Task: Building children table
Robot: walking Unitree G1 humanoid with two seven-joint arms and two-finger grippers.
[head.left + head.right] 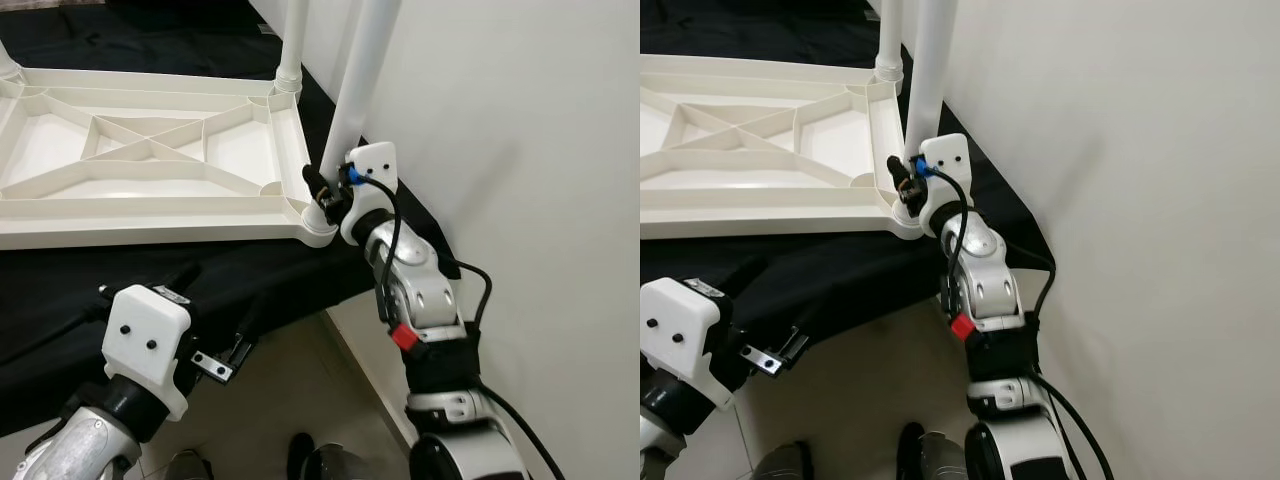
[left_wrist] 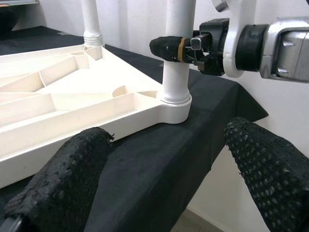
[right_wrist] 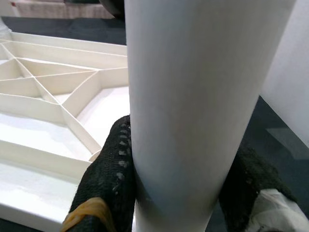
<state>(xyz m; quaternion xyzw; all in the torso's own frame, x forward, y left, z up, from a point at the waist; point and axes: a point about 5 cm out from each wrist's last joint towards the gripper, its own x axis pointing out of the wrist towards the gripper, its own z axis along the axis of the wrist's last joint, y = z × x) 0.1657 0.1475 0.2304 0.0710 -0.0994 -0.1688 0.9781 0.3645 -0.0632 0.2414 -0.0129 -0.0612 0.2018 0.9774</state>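
Observation:
A white plastic tabletop (image 1: 150,160) lies upside down on a black cloth, ribbed underside up. A white table leg (image 1: 352,100) stands upright in its near right corner socket (image 1: 320,228). My right gripper (image 1: 325,190) is shut on this leg just above the socket; in the right wrist view the leg (image 3: 193,111) sits between the black fingers (image 3: 108,179). Another leg (image 1: 292,45) stands in the far right corner. My left gripper (image 2: 169,179) is open, low in front of the cloth's edge, its fingers (image 2: 72,179) pointing at the gripped corner.
A white wall (image 1: 520,130) rises close on the right of the leg. The black cloth (image 1: 260,280) hangs over the front edge of the support. Pale floor tiles (image 1: 300,390) lie below, between my arms.

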